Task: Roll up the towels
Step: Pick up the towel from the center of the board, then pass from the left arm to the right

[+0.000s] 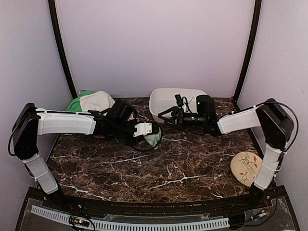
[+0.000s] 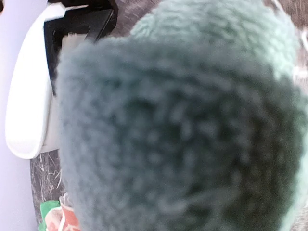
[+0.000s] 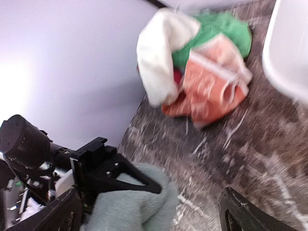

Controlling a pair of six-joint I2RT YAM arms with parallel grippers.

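Left gripper (image 1: 149, 132): closed on the small sage-green towel (image 1: 155, 138), which is bunched under the fingers near the middle of the marble-patterned table (image 1: 192, 163), toward the far edge. In the left wrist view the sage-green towel fills almost the whole frame, blurred. Whether the towel touches the table cannot be told.

Right gripper (image 1: 166, 114): open, fingers spread wide, nothing between them. It hangs just beside the left gripper, in front of the white plastic basin (image 1: 163, 98), apart from the sage-green towel.

Far left corner: three towels heaped together. The cream-white towel (image 3: 156, 62) is draped over the bright green towel (image 3: 219, 29). The orange swirl-patterned towel (image 3: 209, 89) lies on the side of the heap toward the middle of the table. All are crumpled, none rolled.

The basin stands against the far edge, right of centre. Round plate with a floral drawing (image 1: 246, 168): at the right edge, toward the near corner, well apart from the towels.
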